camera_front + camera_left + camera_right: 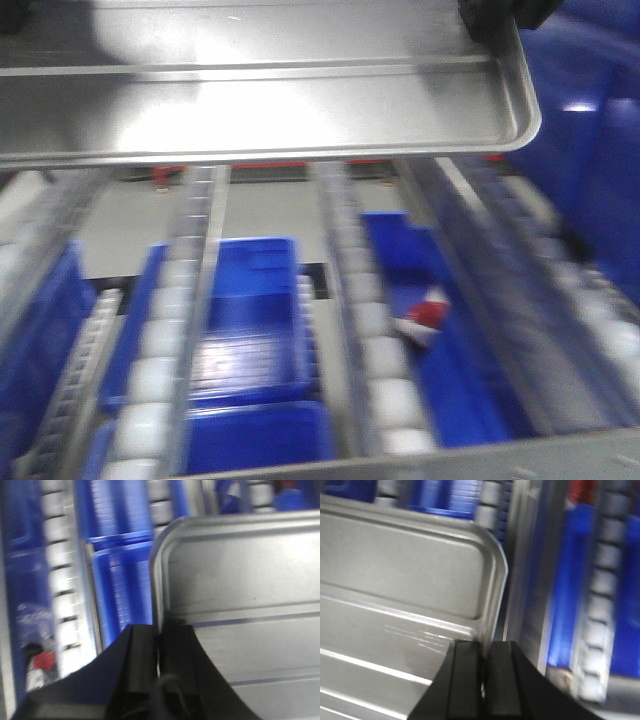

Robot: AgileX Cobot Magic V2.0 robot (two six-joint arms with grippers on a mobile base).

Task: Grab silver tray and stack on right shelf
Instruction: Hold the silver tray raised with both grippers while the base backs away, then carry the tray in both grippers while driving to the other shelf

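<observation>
While the shelf (385, 370) spreads its roller rails across the lower view, the tray (260, 110) is held above them, blurred. Blue bins (255, 300) sit under the rails. Jaws of left gripper (159, 645) and right gripper (484, 655) clenched on opposite tray rims.

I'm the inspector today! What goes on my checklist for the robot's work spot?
Surface: right shelf, rows of pale rollers with a shiny front bar.
Job's things: silver tray held over the shelf by its opposite ends; whether it touches the rollers, cannot tell.
Clutter: red-and-white item in one of the blue bins under the rollers.
Claws: left claw and right claw, each shut on the tray's rim.
Cables: nothing seen clearly.
Surroundings: more blue bins below the shelf; all the pictures are blurred.
</observation>
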